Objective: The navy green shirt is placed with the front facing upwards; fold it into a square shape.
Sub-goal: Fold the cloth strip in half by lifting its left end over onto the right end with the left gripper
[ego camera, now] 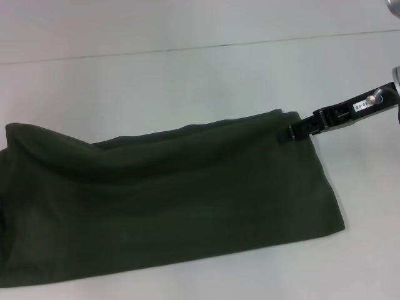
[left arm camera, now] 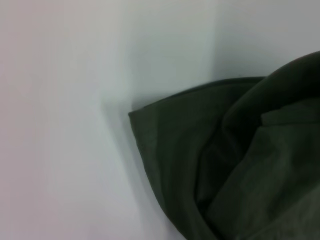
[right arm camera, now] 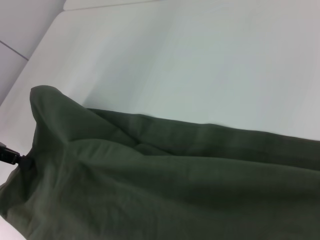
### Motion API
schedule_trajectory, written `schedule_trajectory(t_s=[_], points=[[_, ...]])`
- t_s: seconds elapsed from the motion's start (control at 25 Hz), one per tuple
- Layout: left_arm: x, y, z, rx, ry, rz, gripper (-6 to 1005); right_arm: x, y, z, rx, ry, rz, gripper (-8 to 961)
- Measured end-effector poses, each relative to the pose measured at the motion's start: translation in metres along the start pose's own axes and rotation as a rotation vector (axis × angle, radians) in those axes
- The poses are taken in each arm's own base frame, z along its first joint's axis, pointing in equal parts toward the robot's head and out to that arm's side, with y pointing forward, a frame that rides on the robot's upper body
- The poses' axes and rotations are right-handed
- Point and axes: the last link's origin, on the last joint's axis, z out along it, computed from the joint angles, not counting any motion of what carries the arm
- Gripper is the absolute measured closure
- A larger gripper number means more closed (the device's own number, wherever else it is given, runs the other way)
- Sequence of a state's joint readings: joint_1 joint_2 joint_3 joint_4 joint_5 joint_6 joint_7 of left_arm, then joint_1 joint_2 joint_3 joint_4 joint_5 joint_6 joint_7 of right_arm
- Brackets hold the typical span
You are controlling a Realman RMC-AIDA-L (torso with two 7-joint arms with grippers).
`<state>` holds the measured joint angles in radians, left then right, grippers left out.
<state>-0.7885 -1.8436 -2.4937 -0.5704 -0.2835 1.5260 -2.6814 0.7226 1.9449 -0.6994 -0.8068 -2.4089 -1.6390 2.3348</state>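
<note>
Right gripper, black and slender, reaches in from the head view's right side and is open at the far right corner of the navy green shirt. From that corner the matte cotton spreads leftward and toward the robot as a long folded band with soft ridges, plain side up, on the white table. Left gripper shows at the left edge of the right wrist view.

Left wrist view: a rounded, doubled fold lies on the table.

Right wrist view: the cloth rises to a lifted peak, with the bare table beyond it.
</note>
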Motion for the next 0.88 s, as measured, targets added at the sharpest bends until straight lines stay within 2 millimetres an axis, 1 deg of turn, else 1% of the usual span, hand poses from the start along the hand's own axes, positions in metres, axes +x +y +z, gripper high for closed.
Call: schedule_trajectory(t_s=[0.4, 0.88], points=[[-0.0016, 0.0006, -0.0008, -0.006, -0.012, 0.008, 963, -0.0005, 0.0003, -0.0005, -0.001, 0.001, -0.002, 319], [-0.0017, 0.0019, -0.0069, -0.014, -0.014, 0.029, 962, 0.0016, -0.0008, 0.0014, -0.001, 0.008, 0.006, 333]])
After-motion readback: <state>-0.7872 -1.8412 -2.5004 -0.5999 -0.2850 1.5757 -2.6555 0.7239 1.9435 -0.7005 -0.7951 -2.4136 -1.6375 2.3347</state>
